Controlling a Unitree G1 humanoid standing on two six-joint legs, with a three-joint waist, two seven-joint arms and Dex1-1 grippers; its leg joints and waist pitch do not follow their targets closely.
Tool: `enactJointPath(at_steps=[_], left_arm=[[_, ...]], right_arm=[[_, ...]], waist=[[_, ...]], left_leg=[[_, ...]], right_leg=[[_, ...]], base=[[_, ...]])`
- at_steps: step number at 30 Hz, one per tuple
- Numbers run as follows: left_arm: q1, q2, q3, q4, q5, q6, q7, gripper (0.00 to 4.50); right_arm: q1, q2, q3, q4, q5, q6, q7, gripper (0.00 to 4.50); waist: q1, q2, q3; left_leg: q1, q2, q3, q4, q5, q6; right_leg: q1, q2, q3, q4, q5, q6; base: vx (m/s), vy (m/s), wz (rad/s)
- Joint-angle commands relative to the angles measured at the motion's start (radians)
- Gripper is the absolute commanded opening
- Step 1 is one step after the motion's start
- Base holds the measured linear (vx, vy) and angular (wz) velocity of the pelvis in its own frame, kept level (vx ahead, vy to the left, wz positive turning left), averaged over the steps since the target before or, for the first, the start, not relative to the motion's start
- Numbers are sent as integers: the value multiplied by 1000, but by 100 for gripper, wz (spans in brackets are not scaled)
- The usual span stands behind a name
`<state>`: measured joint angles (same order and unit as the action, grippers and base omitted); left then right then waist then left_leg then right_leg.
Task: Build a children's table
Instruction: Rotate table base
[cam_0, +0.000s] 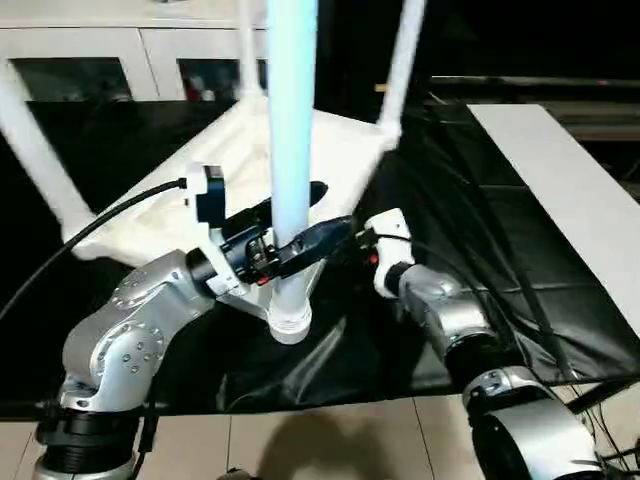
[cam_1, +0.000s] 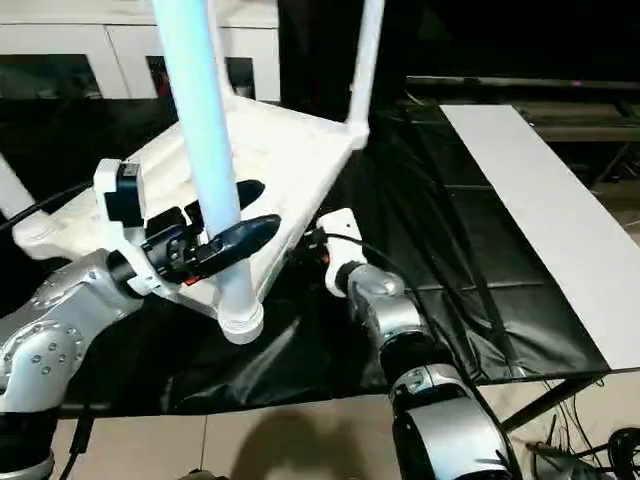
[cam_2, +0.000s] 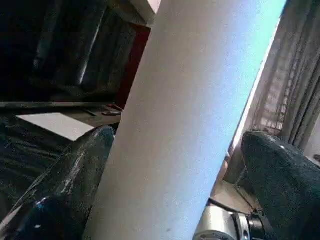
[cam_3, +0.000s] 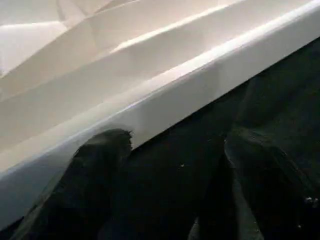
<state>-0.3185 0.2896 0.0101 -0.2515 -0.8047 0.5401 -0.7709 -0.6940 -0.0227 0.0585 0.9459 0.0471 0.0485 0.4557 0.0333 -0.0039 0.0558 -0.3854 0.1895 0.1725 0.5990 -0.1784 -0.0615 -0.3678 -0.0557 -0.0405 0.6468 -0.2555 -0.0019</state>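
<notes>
- Standing upright in the tabletop's (cam_0: 345, 165) near corner socket, a leg (cam_0: 292, 150) is clamped by the left gripper (cam_0: 300, 225).
- The right gripper (cam_3: 170, 200) is held open beside the tabletop's edge.

A crinkled black sheet (cam_0: 470, 270) covers the counter. A long flat white board (cam_1: 545, 215) lies along its right side. Behind stands a white cabinet (cam_0: 120, 55) with dark glass doors. Pale floor tiles (cam_1: 300, 445) show at the near edge.
</notes>
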Motion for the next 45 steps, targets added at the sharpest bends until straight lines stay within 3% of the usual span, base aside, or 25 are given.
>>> enactJointPath(at_steps=[1,12,17,19,24,26,27,28,29,32,36,38,40,43,45], left_arm=[[-35,-43,-78,-42,-3,7,-4,448],[-76,-101,-108,9,44,-35,11,448],[-137,-155,-107,155,202,-178,70,448],[-145,-161,-111,171,214,-191,68,448],[-180,-192,-121,244,265,-240,77,448],[-224,-236,-137,340,330,-309,90,448],[-228,-242,-141,350,338,-319,90,448],[-240,-262,-152,378,356,-340,87,448],[-240,-262,-152,378,356,-340,87,448],[-236,-253,-175,401,401,-355,81,448],[-217,-226,-158,409,425,-377,80,448],[-202,-212,-142,408,429,-382,74,448],[-184,-180,-105,412,441,-399,72,448],[-180,-163,-89,414,435,-401,68,448],[-182,-149,-78,419,435,-408,71,448]], right_arm=[[-1,85,82,-22,4,-17,100,373],[59,133,151,-90,-10,-34,228,373],[67,143,147,-111,-4,-31,242,373],[69,144,148,-115,-3,-30,248,373],[82,145,154,-134,-8,-27,267,373],[91,146,158,-146,-10,-26,279,373],[92,146,159,-147,-12,-26,278,373],[96,145,162,-153,-16,-26,272,373],[96,145,162,-153,-16,-26,272,373],[108,124,154,-168,-25,-25,240,373],[117,91,131,-175,-30,-24,223,373],[124,74,121,-181,-32,-26,219,373],[136,45,103,-203,-27,-23,223,373],[139,34,97,-210,-26,-25,224,373],[140,29,92,-214,-25,-24,224,373]], waist=[[8,12,-61],[6,12,-63],[10,16,-65],[13,14,-65],[21,16,-63],[26,23,-62],[27,21,-60],[29,30,-59],[27,21,-61],[25,25,-59],[22,23,-58],[18,12,-60],[17,14,-61],[18,15,-71],[17,19,-68]], left_leg=[[17,39,-9,-67,-119,2],[19,41,-10,-68,-132,3],[23,45,-13,-69,-139,1],[24,46,-13,-70,-143,1],[29,48,-14,-74,-194,-24],[31,47,-14,-76,-219,-32],[32,47,-14,-78,-230,-34],[34,48,-15,-79,-258,-44],[32,47,-15,-79,-256,-43],[31,48,-20,-84,-297,-54],[29,47,-22,-87,-316,-55],[24,44,-20,-83,-285,-43],[22,40,-17,-79,-244,-27],[19,42,-16,-71,-148,0],[20,42,-14,-72,-143,11]], right_leg=[[42,-72,43,-65,106,-255],[43,-72,43,-67,124,-265],[43,-76,43,-68,122,-265],[43,-76,43,-67,128,-260],[39,-78,43,-72,74,-251],[36,-77,45,-76,55,-242],[35,-77,45,-80,43,-241],[33,-78,45,-80,21,-238],[37,-78,45,-81,24,-236],[35,-80,45,-84,-25,-227],[37,-80,45,-87,-55,-227],[41,-81,47,-87,-54,-227],[41,-81,48,-88,-35,-228],[45,-79,46,-76,96,-237],[39,-75,43,-73,132,-251]], base=[[0,0,0],[0,0,0],[0,0,0],[0,0,0],[0,0,0],[0,0,0],[0,0,0],[0,0,0],[0,0,0],[0,0,0],[0,0,0],[0,0,0],[0,0,0],[0,0,0],[0,0,0]])
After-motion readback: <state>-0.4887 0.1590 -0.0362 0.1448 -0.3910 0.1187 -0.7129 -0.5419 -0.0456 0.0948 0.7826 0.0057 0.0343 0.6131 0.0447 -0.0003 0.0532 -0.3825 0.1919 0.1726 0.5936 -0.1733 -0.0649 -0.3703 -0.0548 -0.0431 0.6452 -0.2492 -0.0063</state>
